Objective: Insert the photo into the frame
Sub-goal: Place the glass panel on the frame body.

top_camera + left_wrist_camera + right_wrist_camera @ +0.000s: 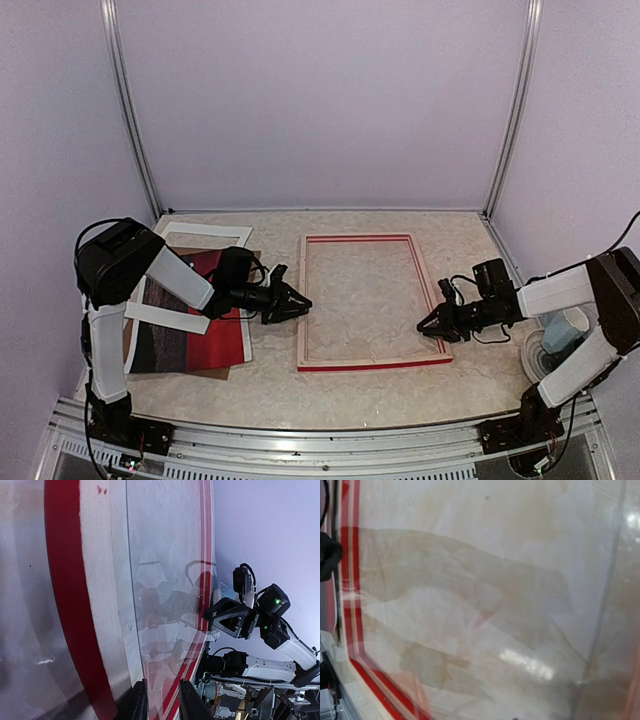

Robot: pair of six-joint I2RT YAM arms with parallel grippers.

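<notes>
Likely the stiff, breakable glazed frame point(370, 366) is wanting rail holds: left gripper point(300, 303) narrowly straddling 9 o'clock, clamp unclear; right gripper point(430, 325) slightly parted at 4 o'clock

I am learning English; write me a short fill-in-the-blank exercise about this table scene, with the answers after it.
1. The front of the frame is ____ in colour.
2. The photo lies to the ____ of the frame, not inside it.
3. The right gripper is at the frame's ____ rail.
Missing words: red; left; right.
</notes>
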